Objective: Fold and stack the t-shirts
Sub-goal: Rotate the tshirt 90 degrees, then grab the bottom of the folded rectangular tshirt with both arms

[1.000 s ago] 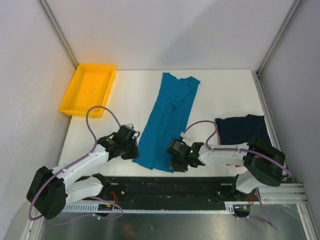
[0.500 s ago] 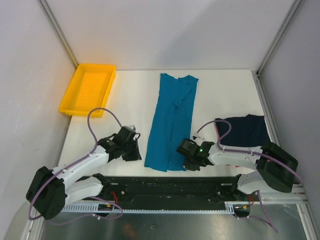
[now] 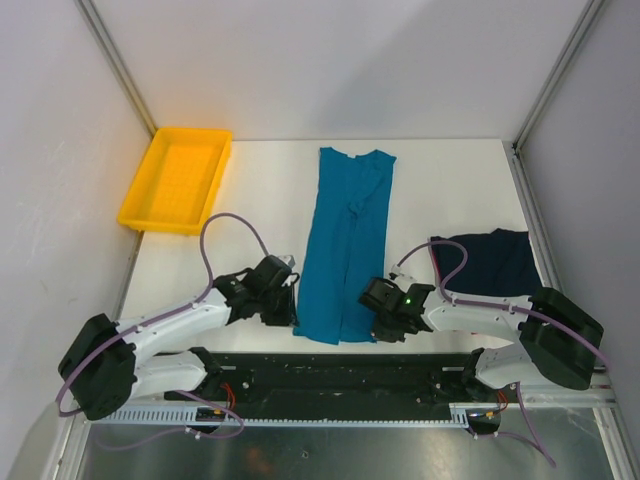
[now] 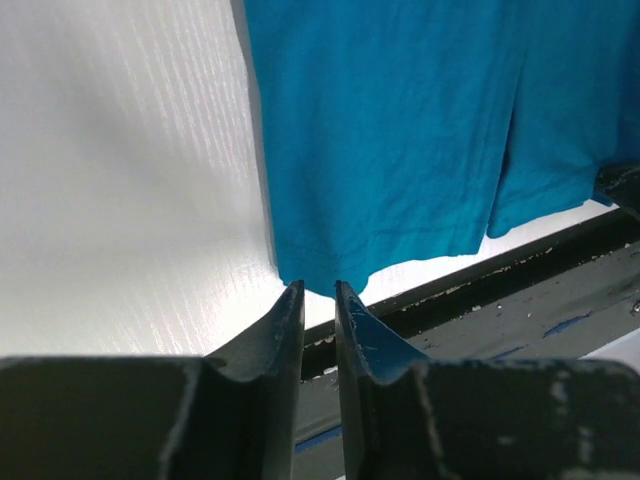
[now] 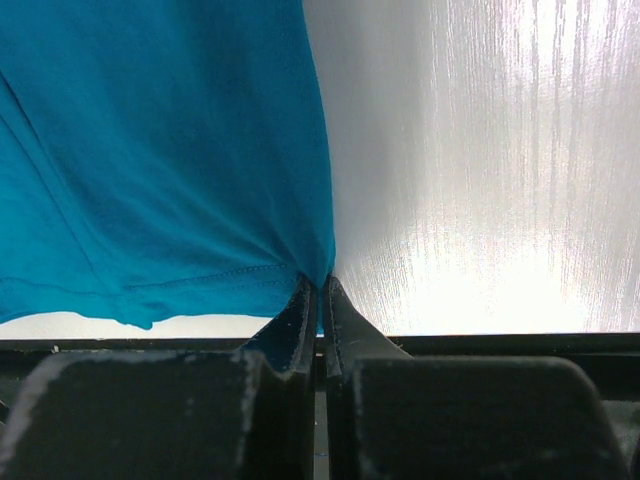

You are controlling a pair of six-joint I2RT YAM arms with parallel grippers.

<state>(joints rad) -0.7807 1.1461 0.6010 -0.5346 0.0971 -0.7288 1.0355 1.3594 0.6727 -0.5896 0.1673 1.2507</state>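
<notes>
A white table point(image 3: 250, 200) with a faintly grained, matte top carries everything. Along its middle, from the far side to the near edge, the teal t-shirt point(image 3: 345, 250) is laid out as a long narrow strip, neck end far and hem near. It is judged light, limp and thin — it will sag and drag rather than hold a shape, so it is best taken at the two near hem corners, where the stitched hem gives a firmer edge, and lifted evenly. A soft lengthwise crease and a small pucker are seen in the cloth.

To the right, near the table's edge, the navy t-shirt point(image 3: 490, 262) lies as a flat dark rectangle. At the far left corner a yellow tray point(image 3: 160, 215) of hard, glossy plastic is set — rigid, shallow, square-cornered.

The right gripper point(image 5: 320, 285) is pressed together on the teal hem's right corner, the cloth gathered at its tips. The left gripper point(image 4: 319, 290) is held a narrow slit apart at the left corner; whether cloth is pinched cannot be told.
</notes>
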